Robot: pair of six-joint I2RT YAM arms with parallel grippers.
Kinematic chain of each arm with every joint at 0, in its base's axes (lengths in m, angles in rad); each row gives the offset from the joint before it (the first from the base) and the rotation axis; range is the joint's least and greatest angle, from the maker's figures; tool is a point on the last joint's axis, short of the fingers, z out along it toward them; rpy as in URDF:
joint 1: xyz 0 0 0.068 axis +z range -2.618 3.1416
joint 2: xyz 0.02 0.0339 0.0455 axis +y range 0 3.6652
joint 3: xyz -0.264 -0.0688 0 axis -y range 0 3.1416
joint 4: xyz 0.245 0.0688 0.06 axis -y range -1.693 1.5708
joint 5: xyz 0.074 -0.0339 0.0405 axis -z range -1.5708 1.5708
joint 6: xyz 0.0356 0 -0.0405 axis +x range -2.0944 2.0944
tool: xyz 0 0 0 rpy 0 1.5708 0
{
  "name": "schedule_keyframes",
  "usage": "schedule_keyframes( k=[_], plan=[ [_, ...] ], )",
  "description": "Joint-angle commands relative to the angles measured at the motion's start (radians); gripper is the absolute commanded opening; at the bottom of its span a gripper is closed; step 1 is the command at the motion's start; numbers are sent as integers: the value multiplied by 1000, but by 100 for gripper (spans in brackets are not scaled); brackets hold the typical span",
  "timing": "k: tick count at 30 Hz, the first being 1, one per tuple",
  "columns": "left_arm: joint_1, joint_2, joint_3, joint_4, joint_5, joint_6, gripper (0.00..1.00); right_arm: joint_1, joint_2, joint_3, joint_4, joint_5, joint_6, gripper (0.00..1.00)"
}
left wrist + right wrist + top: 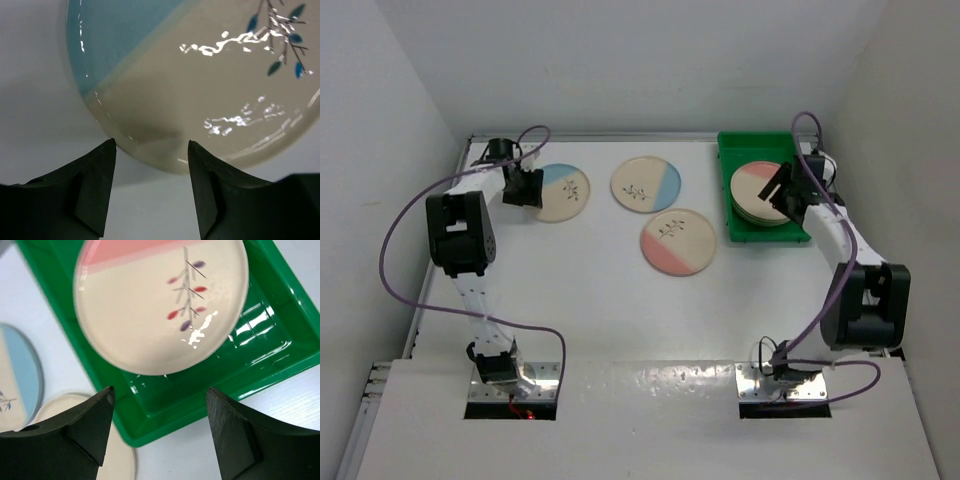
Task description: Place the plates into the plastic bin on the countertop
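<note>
Reference landmark: plastic bin [750, 148], bright green, at the far right of the countertop [600, 310].

In the bin: stack of plates [757, 205]. The number of plates in it cannot be told. The top plate [160, 315] lies flat, cream with a pink segment. Its only marking is a grey sprig with red and purple leaves.

Right gripper [159, 391]: it hangs over the bin, above the stack. The jaws are released and spread wide with nothing between them. In the wrist view the fingertips frame the plate's edge and the bin wall.

Left of the bin: three plates lie singly on the countertop, two of them close together.
- Pink counter plate [678, 241]: just left of the bin, nearer the arm bases than it.
- Middle blue plate [645, 184]: left of the bin and level with it.
- Far-left blue plate [565, 195]: well apart from the bin, also level with it. Its sprig has blue leaves.

Left gripper [152, 145]: it sits at the outer edge of the far-left blue plate, on the side away from the bin. The jaws are released and stand apart. The plate's rim shows in the gap between the fingers [95, 185]. Whether they touch it cannot be told.
</note>
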Motion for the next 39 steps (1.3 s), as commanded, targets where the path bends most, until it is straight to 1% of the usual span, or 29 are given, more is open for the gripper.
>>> schedule_keyframes(
  k=[1,2,4,6,7,8,10,11,12,14,15,16,17,18,20,21,23,24,27,28,29,30,31,33,34,35,36,37,39],
  plan=[
    [2,69,62,33,-61,-84,62,46,-96,4,-1,116,-116,72],
    [2,86,80,33,-70,-93,62,64,-131,1,1,131,-127,72],
    [11,129,94,21,-80,-113,62,89,-150,-12,3,136,-147,72],
    [12,157,104,0,-71,-104,59,130,-184,-16,15,131,-173,72],
    [12,192,120,-14,-42,-94,56,139,-188,-21,18,130,-182,72],
    [12,213,133,-35,-26,-78,44,156,-202,-21,27,126,-189,72],
    [1,256,180,-121,1,-26,31,193,-210,-13,30,136,-212,72],
    [-10,291,189,-149,15,-3,16,198,-210,-6,30,139,-221,72],
    [-19,302,189,-195,34,56,10,216,-210,-1,32,140,-224,72],
    [-31,303,168,-224,106,133,0,227,-210,11,36,142,-233,72],
    [-42,274,113,-224,106,170,0,241,-211,14,35,142,-238,72],
    [-68,251,79,-224,97,260,0,248,-210,14,39,146,-248,72],
    [-83,228,46,-224,69,308,0,253,-213,18,39,146,-253,72],
    [-97,202,-25,-224,54,349,0,261,-213,19,47,148,-256,72],
    [-117,143,-79,-215,42,422,0,276,-217,24,47,159,-274,72],
    [-117,120,-115,-215,54,422,8,294,-216,24,50,165,-290,72],
    [-117,106,-142,-215,54,422,20,310,-214,27,50,174,-304,72],
    [-117,106,-142,-215,45,422,30,331,-214,30,47,172,-317,72],
    [-117,118,-145,-215,-17,358,37,374,-211,34,50,145,-342,74],
    [-126,128,-118,-229,-26,358,37,382,-198,34,55,66,-357,76],
    [-140,144,-105,-238,-35,345,34,399,-190,47,50,32,-373,76],
    [-149,154,-93,-247,-35,345,30,403,-182,51,47,-2,-379,78],
    [-159,163,-72,-256,-35,336,23,405,-149,57,46,-83,-385,78],
    [-191,174,-62,-272,-35,336,7,434,-107,80,41,-224,-406,81],
    [-203,174,-50,-284,-20,336,0,442,-90,99,23,-258,-419,81],
    [-224,174,-50,-284,-9,348,0,472,-57,109,15,-342,-429,83],
    [-225,154,-59,-284,21,348,0,480,-12,148,-28,-369,-431,83],
    [-240,108,-73,-284,43,364,0,491,32,159,-42,-390,-432,83],
    [-240,38,-91,-269,115,376,0,541,113,177,-59,-510,-417,83]
  ],
)
